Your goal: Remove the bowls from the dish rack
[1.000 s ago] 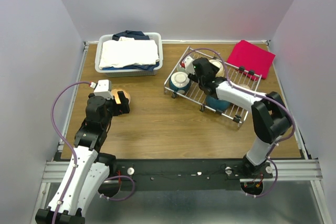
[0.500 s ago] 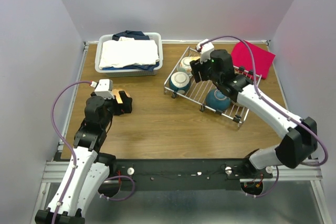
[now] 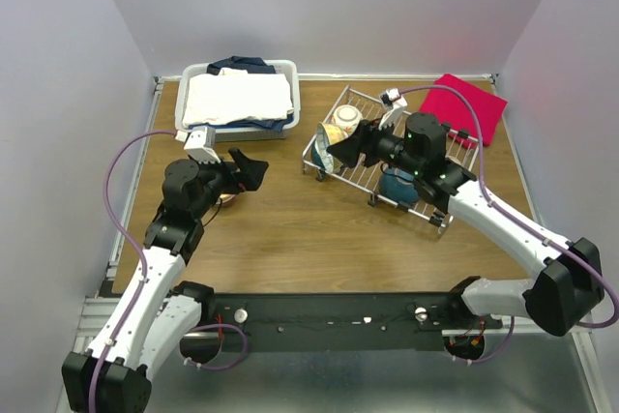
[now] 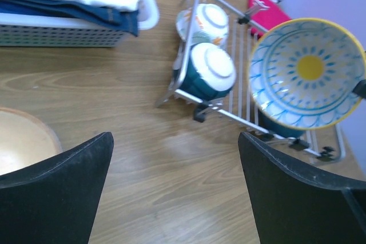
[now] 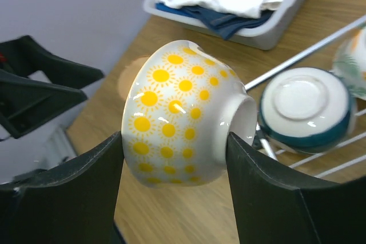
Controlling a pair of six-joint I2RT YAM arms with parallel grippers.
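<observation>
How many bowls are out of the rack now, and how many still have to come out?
Done: one tan bowl sits on the table beside the open left gripper. In hand: the right gripper holds the sun-patterned bowl up off the dish rack. Left: at least three bowls in the rack, a floral bowl, an upside-down teal bowl and a second teal bowl, half hidden.
</observation>
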